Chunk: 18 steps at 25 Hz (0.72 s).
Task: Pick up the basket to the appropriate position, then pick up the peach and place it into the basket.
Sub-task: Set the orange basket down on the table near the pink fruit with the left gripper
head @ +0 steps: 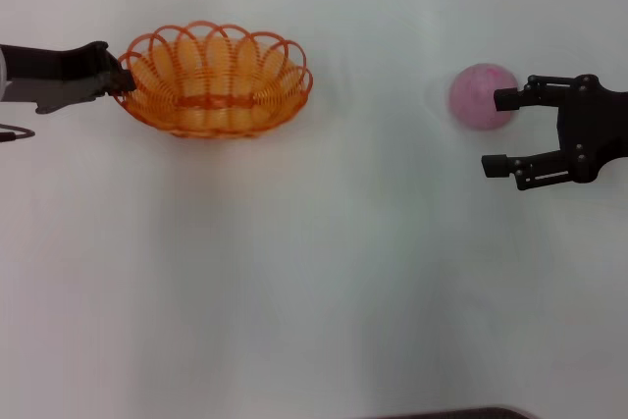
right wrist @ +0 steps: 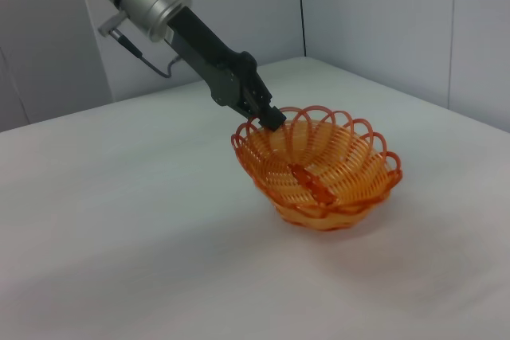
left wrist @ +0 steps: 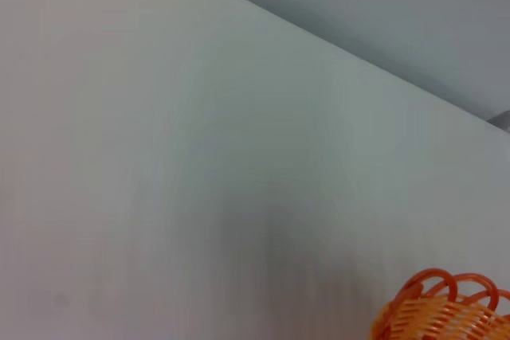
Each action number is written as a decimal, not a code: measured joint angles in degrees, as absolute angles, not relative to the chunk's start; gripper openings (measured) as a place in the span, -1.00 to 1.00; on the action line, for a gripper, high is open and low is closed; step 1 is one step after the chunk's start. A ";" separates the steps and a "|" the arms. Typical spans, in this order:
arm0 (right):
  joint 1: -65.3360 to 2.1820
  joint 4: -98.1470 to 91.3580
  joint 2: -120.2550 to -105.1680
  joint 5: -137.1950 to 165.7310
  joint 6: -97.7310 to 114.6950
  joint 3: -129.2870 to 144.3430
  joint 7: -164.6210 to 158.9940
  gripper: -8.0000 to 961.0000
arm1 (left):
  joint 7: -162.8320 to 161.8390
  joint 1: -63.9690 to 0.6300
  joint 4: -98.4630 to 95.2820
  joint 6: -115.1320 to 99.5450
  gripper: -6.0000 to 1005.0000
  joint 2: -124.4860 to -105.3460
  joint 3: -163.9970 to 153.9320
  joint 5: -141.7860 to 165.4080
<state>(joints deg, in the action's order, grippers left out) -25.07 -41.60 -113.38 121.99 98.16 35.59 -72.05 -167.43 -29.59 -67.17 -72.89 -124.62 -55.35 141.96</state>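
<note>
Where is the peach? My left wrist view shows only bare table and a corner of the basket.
Observer: The peach sits on the table far off to the robot's right of the basket, outside it.
Operator: Is the right gripper on it?
Observer: No. The right gripper is open beside the peach, one finger level with it, not closed around it.
Operator: And my left gripper?
Observer: The left gripper is shut on the basket rim at the robot's left end; the basket looks tilted.
</note>
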 joint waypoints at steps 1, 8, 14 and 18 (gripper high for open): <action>-25.11 -41.60 -113.40 121.99 98.14 35.60 -72.04 0.89 | -167.43 -29.49 -67.24 -72.85 -0.73 -124.62 -55.48 141.96; -25.20 -41.57 -113.54 121.99 98.08 35.60 -71.97 0.89 | -167.13 -28.48 -67.37 -72.85 -0.56 -124.62 -55.08 141.93; -25.27 -41.57 -113.64 121.99 98.08 35.60 -71.89 0.89 | -167.07 -28.29 -67.81 -72.95 -0.30 -124.48 -54.99 141.94; -25.36 -41.57 -113.64 121.99 98.08 35.59 -71.82 0.89 | -167.04 -28.29 -68.18 -72.94 -0.13 -124.42 -54.99 141.98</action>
<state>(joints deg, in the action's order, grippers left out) -25.36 -41.57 -113.64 121.99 98.08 35.60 -71.82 -167.04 -28.29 -68.18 -72.94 -124.42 -54.99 141.98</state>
